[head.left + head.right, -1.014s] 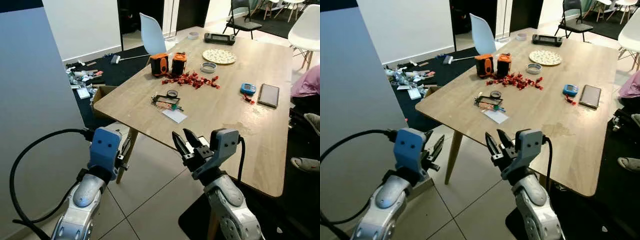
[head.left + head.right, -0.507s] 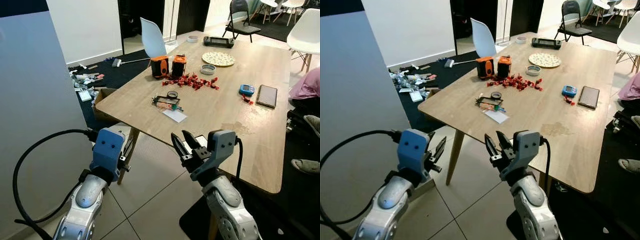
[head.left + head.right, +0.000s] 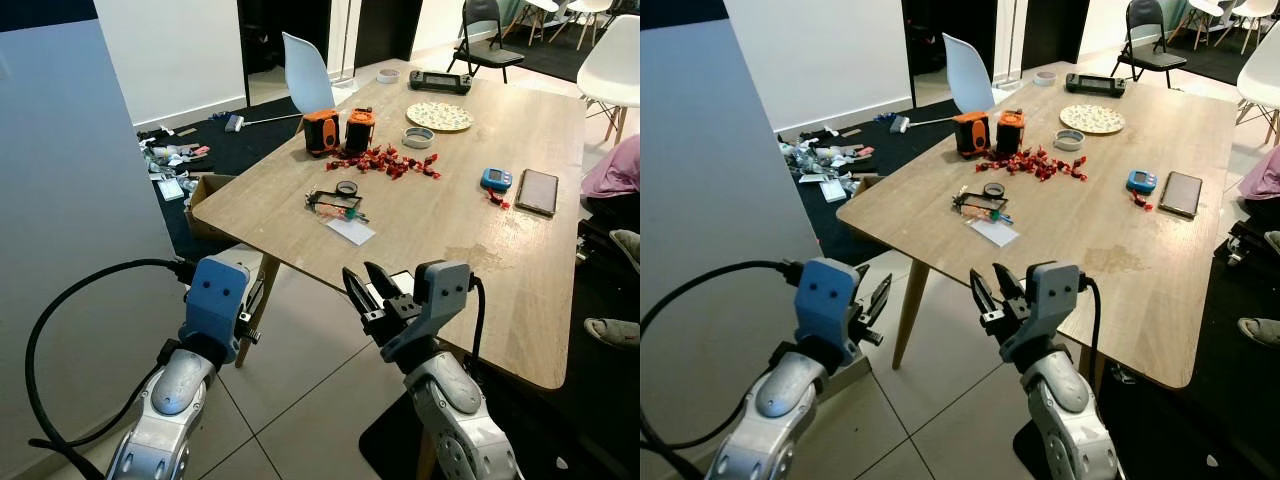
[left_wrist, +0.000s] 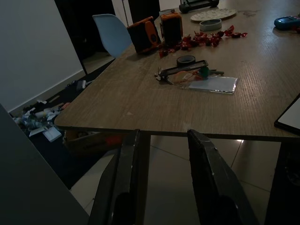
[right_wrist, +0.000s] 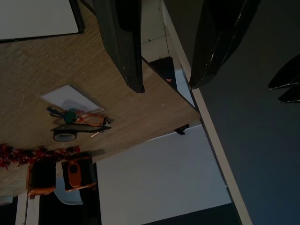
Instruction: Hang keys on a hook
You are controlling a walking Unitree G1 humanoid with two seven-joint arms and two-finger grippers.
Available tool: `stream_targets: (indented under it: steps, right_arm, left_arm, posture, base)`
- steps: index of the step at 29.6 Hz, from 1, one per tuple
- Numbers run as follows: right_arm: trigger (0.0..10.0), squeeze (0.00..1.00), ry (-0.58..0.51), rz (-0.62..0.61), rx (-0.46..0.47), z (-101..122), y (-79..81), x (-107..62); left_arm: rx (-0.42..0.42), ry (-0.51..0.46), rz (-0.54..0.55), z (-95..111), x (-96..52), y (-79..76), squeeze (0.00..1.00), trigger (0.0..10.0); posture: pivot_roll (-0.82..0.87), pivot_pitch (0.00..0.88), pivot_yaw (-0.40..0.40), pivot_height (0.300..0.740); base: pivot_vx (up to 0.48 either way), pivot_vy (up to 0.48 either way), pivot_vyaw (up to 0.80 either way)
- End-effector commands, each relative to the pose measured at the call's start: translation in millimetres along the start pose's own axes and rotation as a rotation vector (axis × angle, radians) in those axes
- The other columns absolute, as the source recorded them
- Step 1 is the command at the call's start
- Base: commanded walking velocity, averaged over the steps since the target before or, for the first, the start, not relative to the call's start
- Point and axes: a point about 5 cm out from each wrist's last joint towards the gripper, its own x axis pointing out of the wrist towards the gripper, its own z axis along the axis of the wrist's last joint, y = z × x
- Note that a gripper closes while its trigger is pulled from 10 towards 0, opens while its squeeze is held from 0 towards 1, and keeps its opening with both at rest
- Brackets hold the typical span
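Note:
The keys (image 3: 334, 203) lie on the wooden table (image 3: 450, 230) near its near-left corner: a small bunch with a black bar, a green tag and an orange ring. The left wrist view shows the keys (image 4: 187, 72) ahead on the tabletop, and the right wrist view shows the keys (image 5: 79, 119) too. My left gripper (image 3: 872, 300) hangs open, below and short of the table's corner, over the tiled floor. My right gripper (image 3: 365, 285) is open with nothing between its fingers, level with the table's near edge and well short of the keys.
By the keys lie a white card (image 3: 349, 231) and a tape roll (image 3: 346, 187). Farther back are two orange devices (image 3: 320, 130), red sweets (image 3: 385, 160), a blue gadget (image 3: 495, 179) and a phone (image 3: 538, 191). A grey wall panel (image 3: 70, 200) stands at left. A person's foot (image 3: 610, 330) is at right.
The whole picture has shifted a little, so the camera moved. Both grippers keep the same open pose, and nothing on the table has moved.

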Motion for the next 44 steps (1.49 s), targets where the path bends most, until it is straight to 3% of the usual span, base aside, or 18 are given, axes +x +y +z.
stream_targets:
  steps: [1,23,38,44]
  right_arm:
    - [10.0,0.0,0.006,-0.01,-0.004,-3.0,-1.8,-2.5]
    - [10.0,0.0,0.01,-0.001,-0.005,-5.2,-0.7,-1.1]
    - [10.0,0.0,0.011,0.002,-0.005,-5.5,-0.6,-0.8]
    - [10.0,0.0,0.012,0.001,-0.004,-5.8,-0.6,-1.9]
  left_arm:
    - [-0.002,0.006,0.002,-0.3,-2.0,-2.3,0.0,10.0]
    - [0.019,0.013,0.003,-1.9,-1.2,-2.0,0.0,10.0]
    - [0.037,0.015,0.012,-2.8,-1.1,-1.2,0.0,10.0]
    - [-0.005,0.02,0.019,-2.6,-2.1,-1.8,0.0,10.0]
  posture:
    - [0.11,0.133,-0.02,0.74]
    - [0.11,0.123,-0.019,0.74]
    - [0.11,0.127,-0.019,0.74]
    - [0.11,0.133,-0.019,0.74]
  base:
    - [0.0,0.0,0.0]
    - [0.0,0.0,0.0]
    - [0.0,-0.391,0.0]
    - [0.0,-0.071,0.0]
